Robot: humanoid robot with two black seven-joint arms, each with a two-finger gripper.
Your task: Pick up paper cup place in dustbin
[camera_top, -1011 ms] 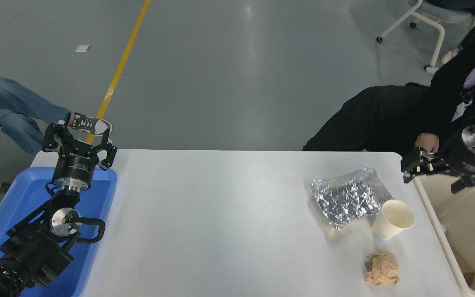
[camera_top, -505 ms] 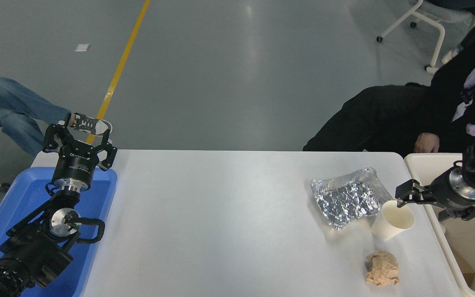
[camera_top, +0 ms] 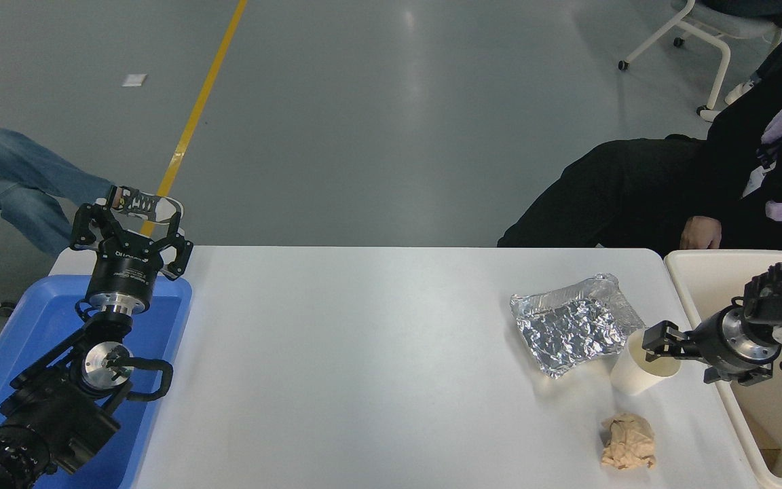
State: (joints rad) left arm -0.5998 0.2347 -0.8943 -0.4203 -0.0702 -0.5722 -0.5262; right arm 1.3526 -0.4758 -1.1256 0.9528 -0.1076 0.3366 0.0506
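The paper cup (camera_top: 639,372) stands upright near the table's (camera_top: 377,353) right edge, touching the foil tray (camera_top: 574,331), with a crumpled paper ball (camera_top: 628,441) nearer the camera. The right hand (camera_top: 656,341) hovers at its rim, fingers apart, not yet gripping. A gentle squeeze should spare the thin wall before the short carry to the dustbin (camera_top: 703,268). The left hand (camera_top: 129,227) is parked, spread, over the blue tray (camera_top: 24,319).

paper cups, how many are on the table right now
1. The paper cup stands at the table's right end, between the foil tray and the dustbin, with the right tool at its rim.
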